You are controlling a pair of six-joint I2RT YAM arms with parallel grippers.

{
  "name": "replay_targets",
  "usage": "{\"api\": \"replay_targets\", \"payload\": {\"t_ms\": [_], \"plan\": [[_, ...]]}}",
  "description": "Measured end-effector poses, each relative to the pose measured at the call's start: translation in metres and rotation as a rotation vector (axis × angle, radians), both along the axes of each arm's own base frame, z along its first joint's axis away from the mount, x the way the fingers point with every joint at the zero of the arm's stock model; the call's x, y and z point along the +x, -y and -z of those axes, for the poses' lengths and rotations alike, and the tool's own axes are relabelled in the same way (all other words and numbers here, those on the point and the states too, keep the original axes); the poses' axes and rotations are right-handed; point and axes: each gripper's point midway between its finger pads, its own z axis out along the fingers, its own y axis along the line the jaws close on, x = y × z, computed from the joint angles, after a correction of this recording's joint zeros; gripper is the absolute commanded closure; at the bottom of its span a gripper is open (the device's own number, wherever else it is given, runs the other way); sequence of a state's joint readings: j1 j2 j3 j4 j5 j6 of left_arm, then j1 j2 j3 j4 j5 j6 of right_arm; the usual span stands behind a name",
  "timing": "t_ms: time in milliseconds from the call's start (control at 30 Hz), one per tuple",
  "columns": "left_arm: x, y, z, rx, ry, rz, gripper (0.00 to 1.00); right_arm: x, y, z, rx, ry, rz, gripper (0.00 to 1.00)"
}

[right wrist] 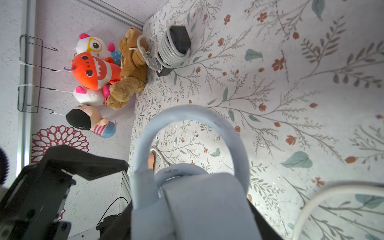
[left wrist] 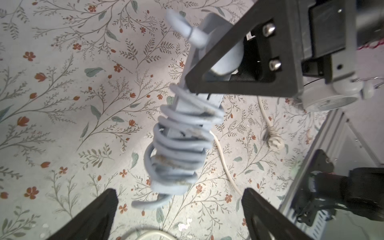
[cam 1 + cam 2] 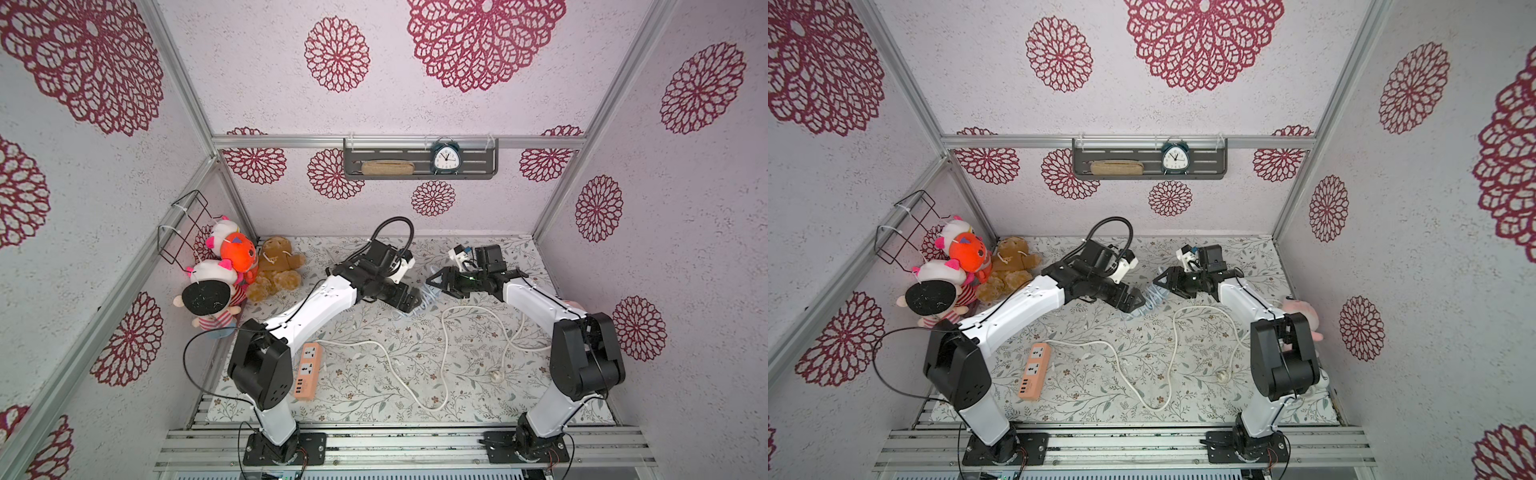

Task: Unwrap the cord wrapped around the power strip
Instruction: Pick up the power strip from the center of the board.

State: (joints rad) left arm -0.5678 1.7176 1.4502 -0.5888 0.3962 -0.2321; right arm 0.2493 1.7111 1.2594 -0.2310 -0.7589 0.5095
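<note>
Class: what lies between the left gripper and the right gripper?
The cord-wrapped power strip, held by the right gripper, its free end by the open left gripper; seen in both top views.

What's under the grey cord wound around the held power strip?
The grey body of the power strip shows between loops of the cord; any sockets are covered by them.

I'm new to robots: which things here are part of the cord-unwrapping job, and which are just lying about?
In the job: grey power strip, its wrapped cord, right tool gripping it, open left tool.
Lying about: orange power strip, plush toys, clock.
</note>
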Motion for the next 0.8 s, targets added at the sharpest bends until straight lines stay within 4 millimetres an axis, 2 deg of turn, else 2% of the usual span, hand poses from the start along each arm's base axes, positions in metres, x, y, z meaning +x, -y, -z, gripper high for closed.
{"api": "replay_targets", "payload": {"t_ms": [100, 200, 333, 467, 633, 800], "plan": [[0.004, -0.003, 0.002, -0.197, -0.085, 0.01, 0.03, 0.006, -0.004, -0.013, 0.011, 0.03, -0.07, 0.71], [-0.003, 0.007, 0.017, -0.319, -0.18, 0.068, 0.03, 0.004, -0.009, -0.024, 0.007, 0.058, -0.158, 0.71], [-0.01, 0.025, 0.022, -0.405, -0.251, 0.135, 0.03, -0.005, -0.012, -0.031, -0.003, 0.081, -0.246, 0.7], [-0.003, 0.036, 0.019, -0.453, -0.267, 0.152, 0.02, -0.012, -0.011, -0.034, 0.005, 0.084, -0.288, 0.7], [0.003, 0.049, 0.011, -0.514, -0.26, 0.165, 0.11, -0.023, -0.022, -0.034, 0.048, 0.073, -0.331, 0.7], [0.005, 0.054, 0.007, -0.539, -0.252, 0.167, 0.28, -0.026, -0.028, -0.038, 0.081, 0.069, -0.346, 0.7]]}}
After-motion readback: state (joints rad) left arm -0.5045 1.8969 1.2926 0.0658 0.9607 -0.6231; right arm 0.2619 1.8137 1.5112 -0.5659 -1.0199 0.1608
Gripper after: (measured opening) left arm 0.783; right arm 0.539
